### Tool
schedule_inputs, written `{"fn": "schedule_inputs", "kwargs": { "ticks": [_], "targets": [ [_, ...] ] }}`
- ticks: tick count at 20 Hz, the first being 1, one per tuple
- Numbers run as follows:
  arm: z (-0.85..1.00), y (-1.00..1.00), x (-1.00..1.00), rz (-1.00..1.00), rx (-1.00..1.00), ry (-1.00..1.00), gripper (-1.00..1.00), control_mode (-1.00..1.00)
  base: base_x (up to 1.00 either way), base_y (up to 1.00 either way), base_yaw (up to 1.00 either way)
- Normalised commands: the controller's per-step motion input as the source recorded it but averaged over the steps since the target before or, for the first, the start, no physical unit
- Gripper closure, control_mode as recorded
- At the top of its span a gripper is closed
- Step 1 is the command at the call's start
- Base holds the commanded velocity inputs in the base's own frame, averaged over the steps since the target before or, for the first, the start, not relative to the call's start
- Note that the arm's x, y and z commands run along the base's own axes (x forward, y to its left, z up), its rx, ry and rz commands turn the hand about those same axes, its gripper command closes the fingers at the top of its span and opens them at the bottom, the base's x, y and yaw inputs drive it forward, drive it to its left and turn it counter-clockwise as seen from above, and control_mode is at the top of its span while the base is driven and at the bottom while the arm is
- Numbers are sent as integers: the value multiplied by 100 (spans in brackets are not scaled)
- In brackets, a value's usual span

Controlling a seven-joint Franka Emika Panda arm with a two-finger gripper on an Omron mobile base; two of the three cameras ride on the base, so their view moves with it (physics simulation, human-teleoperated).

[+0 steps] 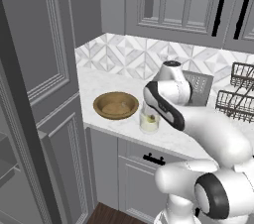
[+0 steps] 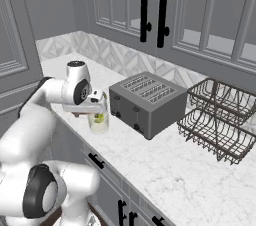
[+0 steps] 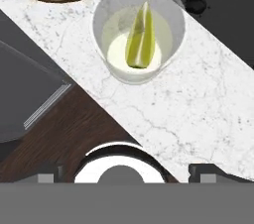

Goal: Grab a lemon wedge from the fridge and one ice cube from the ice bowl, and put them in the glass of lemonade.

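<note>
We are hovering our gripper [image 3: 126, 171] just above the glass of lemonade [image 3: 138, 34], its jaws spread wide and holding nothing, with only the finger tips peeking in at the near edge of the hand view. Directly below us the glass is standing upright on the white marble counter [image 3: 198, 104], near its front edge, and the lemon wedge [image 3: 140, 38] is lying inside it, leaning in the pale liquid, so we are judging both halves of the job as done. What we are facing next is only backing away from the glass: the ice cube is already in it beside the lemon wedge, and the ice bowl [image 1: 116, 104] is sitting just beside the glass. From the left base view the wooden bowl is looking shallow and brown inside, and we cannot make out individual cubes; the hand view is catching only its rim and a pale patch within. Farther back and to the right, the toaster [image 2: 147, 101] is standing close behind the glass, so we are wanting to lift clear before moving sideways. Beyond it, the wire dish rack [image 2: 217, 117] is sitting well apart.
</note>
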Motion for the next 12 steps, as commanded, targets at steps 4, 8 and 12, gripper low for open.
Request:
{"fn": "schedule_inputs", "kwargs": {
  "ticks": [4, 8, 12],
  "targets": [
    [0, -18, -62, 0, 3, -5, -100, -100, 0, 0, 0],
    [8, -22, -27, 0, 5, -1, -100, -100, 0, 0, 0],
    [14, -3, -45, 0, 4, -11, -100, -100, 0, 0, 0]
  ]
}}
